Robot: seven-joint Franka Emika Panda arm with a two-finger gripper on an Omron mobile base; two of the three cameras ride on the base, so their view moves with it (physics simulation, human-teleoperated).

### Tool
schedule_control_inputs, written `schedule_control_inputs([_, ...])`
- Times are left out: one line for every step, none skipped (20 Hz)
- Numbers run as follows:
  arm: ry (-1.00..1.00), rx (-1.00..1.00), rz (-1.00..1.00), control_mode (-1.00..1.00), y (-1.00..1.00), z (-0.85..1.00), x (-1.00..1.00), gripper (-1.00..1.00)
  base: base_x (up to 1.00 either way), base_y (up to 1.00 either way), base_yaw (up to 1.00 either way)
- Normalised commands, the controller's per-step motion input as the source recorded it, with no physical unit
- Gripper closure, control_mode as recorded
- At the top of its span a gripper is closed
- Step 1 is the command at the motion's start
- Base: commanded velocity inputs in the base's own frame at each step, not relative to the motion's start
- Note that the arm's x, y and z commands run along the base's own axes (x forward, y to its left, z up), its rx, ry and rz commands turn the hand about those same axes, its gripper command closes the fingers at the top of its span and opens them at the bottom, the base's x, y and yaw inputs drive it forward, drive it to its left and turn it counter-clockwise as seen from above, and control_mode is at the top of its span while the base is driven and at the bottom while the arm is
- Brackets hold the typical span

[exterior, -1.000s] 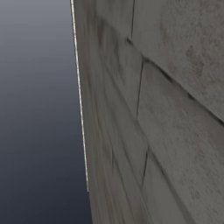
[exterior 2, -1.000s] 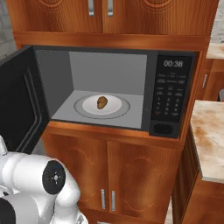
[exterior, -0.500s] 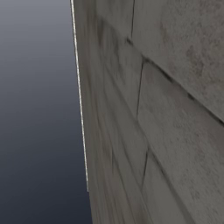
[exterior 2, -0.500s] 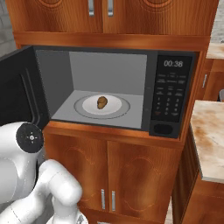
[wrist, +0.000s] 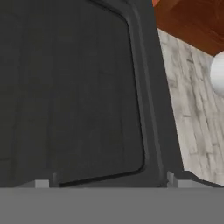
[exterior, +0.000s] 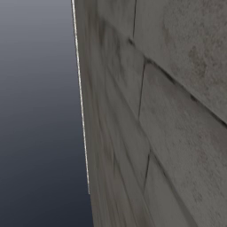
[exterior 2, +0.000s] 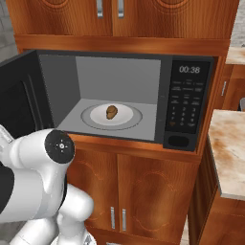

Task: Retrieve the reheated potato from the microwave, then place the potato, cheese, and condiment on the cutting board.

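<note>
We find the potato (exterior 2: 111,112) lying on the pale round plate (exterior 2: 131,116) in the middle of the microwave (exterior 2: 189,103) cavity, the door (exterior 2: 19,103) swung wide to the left and the display lit; the cheese, condiment and cutting board we leave aside for now. Our gripper (wrist: 111,181) looks along the dark inner face of that door, with a strip of pale wood-grain floor (wrist: 190,109) to one side; its two finger tips stand far apart at the bottom of the hand view, with nothing between them, so the pincer is wide and empty. We judge the potato to be light, firm rather than soft, and small enough to sit easily between the pads; its skin looks matt, so slipping should be a minor worry, yet its rounded, lumpy form may roll or squirt sideways if pinched off-centre. We would take it across its middle, at the narrower width, coming in through the open front; the plate beneath is smooth, so a nudge could slide the potato, or shift the plate, before the pads close; the cavity roof and walls leave limited room for the wrist.
</note>
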Motion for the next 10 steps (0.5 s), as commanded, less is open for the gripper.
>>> schedule_control_inputs([-0.28,-0.23,-0.06,-1.0,-0.45,0.0,0.38,-1.0,0.0,0.0,0.0])
schedule_control_inputs([-0.29,-0.23,-0.06,-1.0,-0.41,0.0,0.44,-1.0,0.0,0.0,0.0])
schedule_control_inputs([-0.28,-0.22,-0.06,-1.0,-0.37,0.0,0.49,-1.0,0.0,0.0,0.0])
schedule_control_inputs([-0.28,-0.21,-0.07,-1.0,-0.33,0.0,0.52,-1.0,0.0,0.0,0.0])
schedule_control_inputs([-0.28,-0.22,-0.07,-1.0,-0.33,0.0,0.53,-1.0,0.0,0.0,0.0])
schedule_control_inputs([-0.28,-0.22,-0.06,-1.0,-0.32,0.0,0.54,-1.0,0.0,0.0,0.0])
schedule_control_inputs([-0.28,-0.22,-0.06,-1.0,-0.31,0.0,0.56,-1.0,0.0,0.0,0.0])
schedule_control_inputs([-0.28,-0.21,-0.05,-1.0,-0.31,0.0,0.58,-1.0,0.0,0.0,0.0])
schedule_control_inputs([-0.28,-0.2,-0.04,-1.0,-0.31,0.0,0.59,-1.0,0.0,0.0,0.0])
schedule_control_inputs([-0.29,-0.21,-0.03,-1.0,-0.3,0.0,0.61,-1.0,0.0,0.0,0.0])
